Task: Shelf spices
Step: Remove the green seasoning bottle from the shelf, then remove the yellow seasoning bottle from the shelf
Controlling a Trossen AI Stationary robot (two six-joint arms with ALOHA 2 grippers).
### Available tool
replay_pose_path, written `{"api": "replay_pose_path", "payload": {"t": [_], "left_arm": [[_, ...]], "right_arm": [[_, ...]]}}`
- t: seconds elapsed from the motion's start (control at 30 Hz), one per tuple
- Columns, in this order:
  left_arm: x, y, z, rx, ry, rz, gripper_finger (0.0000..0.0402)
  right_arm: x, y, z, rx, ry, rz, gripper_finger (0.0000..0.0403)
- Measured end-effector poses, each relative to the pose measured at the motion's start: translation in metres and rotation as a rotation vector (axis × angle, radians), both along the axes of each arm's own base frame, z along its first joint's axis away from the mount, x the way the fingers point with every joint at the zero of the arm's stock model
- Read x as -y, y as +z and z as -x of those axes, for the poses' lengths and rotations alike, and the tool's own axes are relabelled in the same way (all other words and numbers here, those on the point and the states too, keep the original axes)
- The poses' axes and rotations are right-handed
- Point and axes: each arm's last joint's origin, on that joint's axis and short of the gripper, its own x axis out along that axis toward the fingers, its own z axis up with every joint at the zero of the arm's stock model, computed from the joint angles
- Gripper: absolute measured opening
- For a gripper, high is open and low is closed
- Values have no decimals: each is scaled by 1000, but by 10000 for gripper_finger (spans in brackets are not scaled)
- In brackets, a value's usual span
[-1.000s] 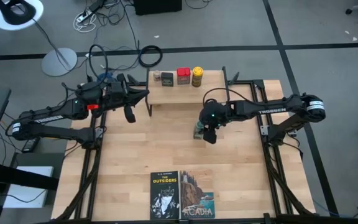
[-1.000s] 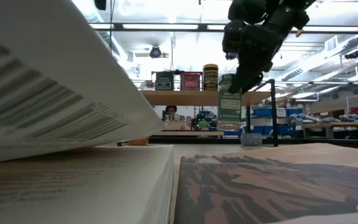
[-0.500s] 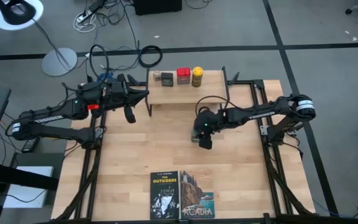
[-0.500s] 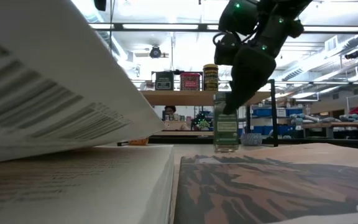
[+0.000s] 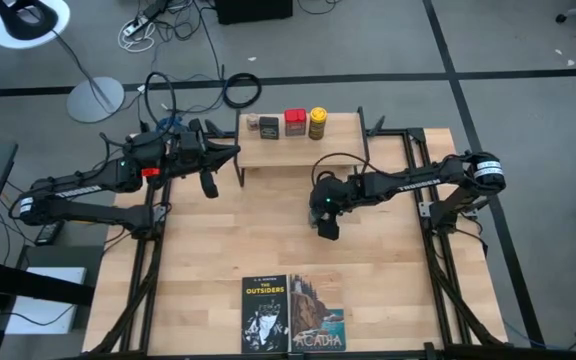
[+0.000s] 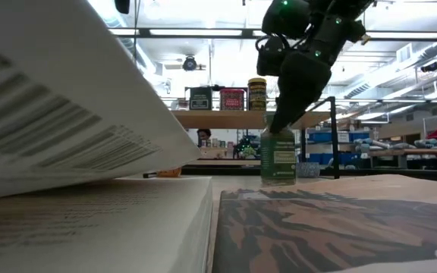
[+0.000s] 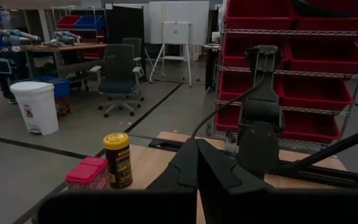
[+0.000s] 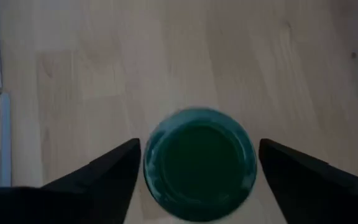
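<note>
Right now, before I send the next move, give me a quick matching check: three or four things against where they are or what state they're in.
1. green-lidded jar
2. yellow-lidded jar
3. right gripper
4. left gripper

a. on the shelf
b. shut, beside the shelf
c. standing on the table
d. open around a lid

Pairs: 1-c, 2-a, 3-d, 4-b

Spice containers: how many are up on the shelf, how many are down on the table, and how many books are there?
Spice containers on the shelf: 4 (small jar, dark tin, red tin, yellow-lidded jar)
Spice containers on the table: 1 (green-lidded jar)
Books: 2 (The Outsiders, Acadia)
Total: 7
</note>
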Motion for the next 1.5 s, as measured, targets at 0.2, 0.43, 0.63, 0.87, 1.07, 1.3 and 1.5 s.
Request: {"api": "replay_pose_path", "payload": {"t": [0.2,0.43,0.63,0.87,1.07,1.3,1.5], "left_arm": [[0,0,0,0,0,0,6],[0,0,0,-1,0,-2,6],[0,-2,-2,-17,-5,0,6],[-6,-21,-15,-175,96,26,6],[-15,-43,-38,-304,232,26,6],[-19,-58,-54,-363,238,28,6],[-18,-53,-55,-322,203,24,6]], "right_arm": [[-2,24,-7,28,41,29,361],[-6,76,-13,123,127,215,341],[7,125,-2,179,96,444,278],[42,153,21,202,26,542,92],[76,155,35,106,-14,638,16],[102,157,42,128,-66,626,7],[117,161,45,239,-25,552,91]]}}
